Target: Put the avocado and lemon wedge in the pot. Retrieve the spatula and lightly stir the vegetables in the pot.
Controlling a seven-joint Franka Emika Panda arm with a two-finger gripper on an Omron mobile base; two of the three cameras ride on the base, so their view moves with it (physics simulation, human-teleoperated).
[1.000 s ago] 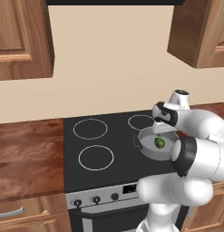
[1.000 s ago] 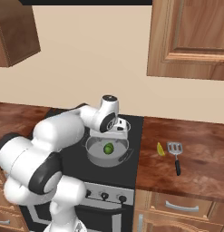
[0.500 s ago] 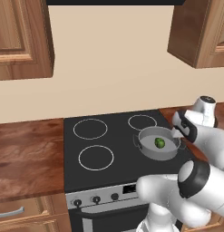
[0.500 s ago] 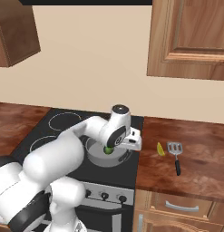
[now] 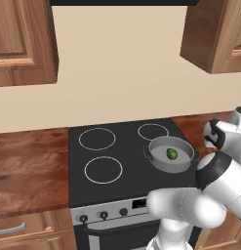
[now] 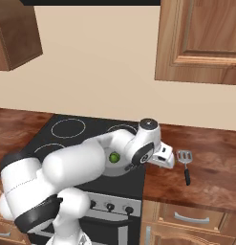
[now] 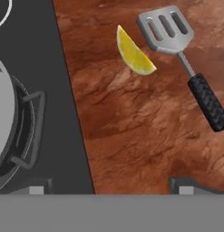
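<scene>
Your next piece is the lemon wedge (image 7: 133,53), lying on the wooden counter (image 7: 145,136) in the upper middle of the hand view, just beside the head of the spatula (image 7: 186,63) but, as far as you can tell, not touching it. Expect it to be light, a little soft and likely slick on its curved peel, so take it across the two flat cut faces near the thick middle, not at the thin pointed ends where it could squirt out. Squeeze gently.

The avocado (image 5: 171,154) already sits inside the pot (image 5: 156,158), right of centre in the left base view; it is a glossy dark green lump on smooth grey metal. In the hand view the pot (image 7: 13,136) shows at the left edge with one wire-like side handle, on the matte black stove (image 7: 63,108).

The gripper (image 7: 111,188) hangs over bare counter, its two dark tips standing well apart at the bottom of the hand view with nothing between them, so it is spread and carrying nothing.

The spatula has a slotted, stiff-looking grey metal blade, a thin neck and a knurled black grip, which should hold well when you come for it.
</scene>
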